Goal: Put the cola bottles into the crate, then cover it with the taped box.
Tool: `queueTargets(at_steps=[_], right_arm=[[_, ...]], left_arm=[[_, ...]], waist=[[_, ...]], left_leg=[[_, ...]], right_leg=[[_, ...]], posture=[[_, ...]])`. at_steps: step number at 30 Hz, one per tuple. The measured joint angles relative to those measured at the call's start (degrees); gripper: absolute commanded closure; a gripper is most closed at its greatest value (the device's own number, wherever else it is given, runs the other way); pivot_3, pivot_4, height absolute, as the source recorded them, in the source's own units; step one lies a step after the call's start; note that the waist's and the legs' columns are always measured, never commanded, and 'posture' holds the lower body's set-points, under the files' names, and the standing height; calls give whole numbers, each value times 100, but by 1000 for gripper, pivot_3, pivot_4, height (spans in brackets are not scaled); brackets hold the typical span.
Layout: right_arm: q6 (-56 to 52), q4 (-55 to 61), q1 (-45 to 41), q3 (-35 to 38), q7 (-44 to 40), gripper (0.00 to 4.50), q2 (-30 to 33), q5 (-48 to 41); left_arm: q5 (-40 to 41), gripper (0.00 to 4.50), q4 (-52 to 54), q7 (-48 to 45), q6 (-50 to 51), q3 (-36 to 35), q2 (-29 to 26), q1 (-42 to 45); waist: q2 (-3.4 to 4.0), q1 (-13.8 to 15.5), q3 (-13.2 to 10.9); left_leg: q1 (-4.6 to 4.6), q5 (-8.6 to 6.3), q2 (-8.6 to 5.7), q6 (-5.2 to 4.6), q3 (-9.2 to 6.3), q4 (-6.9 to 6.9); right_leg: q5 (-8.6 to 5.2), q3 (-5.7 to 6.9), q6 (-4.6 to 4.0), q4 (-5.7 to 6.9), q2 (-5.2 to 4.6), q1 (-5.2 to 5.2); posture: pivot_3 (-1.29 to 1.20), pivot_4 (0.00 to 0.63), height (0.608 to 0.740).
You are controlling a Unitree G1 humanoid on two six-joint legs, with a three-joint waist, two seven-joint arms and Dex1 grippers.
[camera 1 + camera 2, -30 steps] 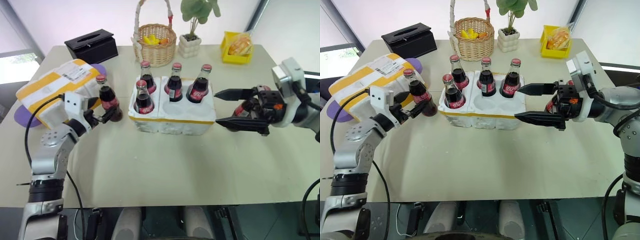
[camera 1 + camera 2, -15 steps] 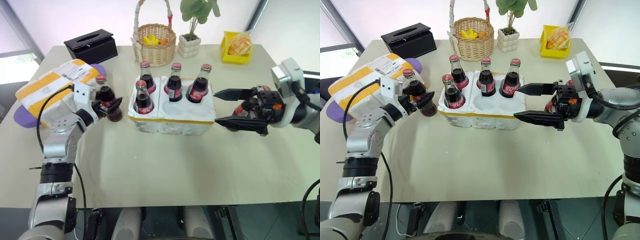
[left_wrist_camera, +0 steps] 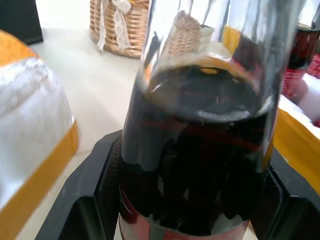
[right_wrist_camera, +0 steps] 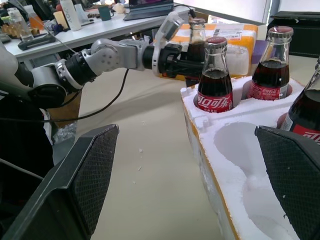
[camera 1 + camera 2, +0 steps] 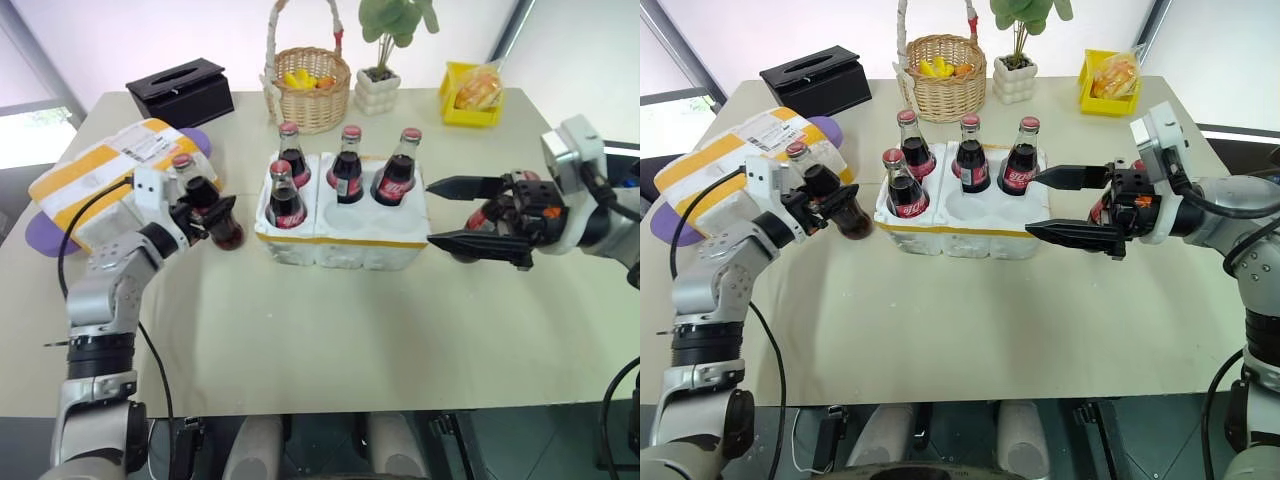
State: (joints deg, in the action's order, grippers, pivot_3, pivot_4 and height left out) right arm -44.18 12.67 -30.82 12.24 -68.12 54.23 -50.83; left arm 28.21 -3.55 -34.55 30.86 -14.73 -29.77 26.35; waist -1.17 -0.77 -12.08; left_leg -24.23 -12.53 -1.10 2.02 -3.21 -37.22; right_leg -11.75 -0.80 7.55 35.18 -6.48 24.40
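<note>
The white foam crate [image 5: 345, 243] with its yellow tape band stands mid-table, and several cola bottles [image 5: 349, 164] sit upright in its wells. Its two front wells nearest my right gripper hold nothing. Just left of the crate, my left gripper [image 5: 214, 213] is shut on another cola bottle [image 5: 203, 196] around its middle. That bottle [image 3: 195, 150] leans with its red cap toward the taped box [image 5: 95, 178], which lies at the table's left edge. My right gripper [image 5: 432, 212] hovers open beside the crate's right end, fingers pointing at it.
Along the far edge stand a black tissue box [image 5: 181, 91], a wicker basket [image 5: 310, 88], a small potted plant [image 5: 381, 88] and a yellow container [image 5: 472, 96]. A purple mat [image 5: 40, 232] pokes out from under the taped box.
My left gripper closed on the bottle standing left of the crate and tipped it, its cap swinging toward the taped box. My right gripper stayed where it was.
</note>
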Motion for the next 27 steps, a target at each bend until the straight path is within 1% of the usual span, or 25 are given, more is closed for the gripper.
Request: queueTargets(at_steps=[2, 4, 7, 9, 12, 16, 19, 21, 25, 27], right_arm=[[0, -5, -12, -15, -4, 0, -23, 1], [0, -14, -27, -27, -8, 0, -28, 4], [3, -54, -49, -46, -23, 0, -30, 10], [12, -64, -51, -51, -38, 0, -32, 22], [57, -83, -50, -63, -70, 0, -37, 70], [92, -183, -49, -69, -112, 0, -53, 125], [119, -198, -49, -86, -152, 0, -75, 176], [128, -214, -45, -92, -167, 0, -83, 227], [128, -193, -31, -101, -171, 0, -103, 234], [127, -164, 28, -73, -161, 0, -100, 233]], left_arm=[[201, 1891, 304, 6, 353, -63, -168, -124], [627, 1891, 797, -21, 894, -223, -408, -156], [1270, 1891, 1757, -208, 1477, -565, -1056, -157], [1562, 1891, 2160, -369, 1697, -722, -1426, -161], [1960, 1891, 2480, -660, 2079, -757, -1892, -197], [2374, 1891, 2584, -1043, 2401, -697, -2347, -28], [2510, 1891, 2573, -1217, 2468, -547, -2435, 397], [2544, 1891, 2509, -1331, 2469, -270, -2420, 750], [2423, 1891, 2202, -1489, 2361, 425, -2069, 1455], [2341, 1891, 1991, -1607, 2352, 663, -1960, 1675]], waist=[[-3, 0, -2], [-8, 0, -5], [-15, -2, -9], [-15, 2, -9], [-15, 3, -9], [-15, 2, -9], [-15, 9, -9], [-15, 11, -9], [-15, 9, -9], [-15, -19, -9]], left_leg=[[-4, 0, 0, 0, -1, -1], [-13, 0, 0, 0, -4, -2], [-14, 0, 0, 0, -2, 1], [-12, 0, 0, 0, -2, 2], [-10, 0, 0, 0, -2, 1], [-11, 0, 0, 0, -1, -1], [-13, 0, 0, 0, -1, -1], [-13, 0, -1, 0, -1, -2], [-12, 1, -1, 0, -1, -3], [-10, 0, -1, 0, 1, -1]], right_leg=[[0, 0, 0, 0, 0, 1], [0, 1, 0, -1, 0, 9], [0, 0, -1, -3, 0, 11], [-1, 1, -1, -2, 0, 11], [-14, 1, -24, -1, 0, 10], [-14, 1, -25, -1, 0, 10], [-14, 1, -24, -2, 0, 9], [-14, 1, -23, -2, 0, 7], [-13, 1, -21, -1, 0, 7], [-2, 0, -1, -1, 1, 7]], posture=[[0, 150, 740], [0, 150, 740], [0, 150, 740], [0, 150, 740], [0, 150, 740], [0, 150, 740], [0, 150, 740], [0, 150, 740], [0, 150, 740], [0, 150, 740]])
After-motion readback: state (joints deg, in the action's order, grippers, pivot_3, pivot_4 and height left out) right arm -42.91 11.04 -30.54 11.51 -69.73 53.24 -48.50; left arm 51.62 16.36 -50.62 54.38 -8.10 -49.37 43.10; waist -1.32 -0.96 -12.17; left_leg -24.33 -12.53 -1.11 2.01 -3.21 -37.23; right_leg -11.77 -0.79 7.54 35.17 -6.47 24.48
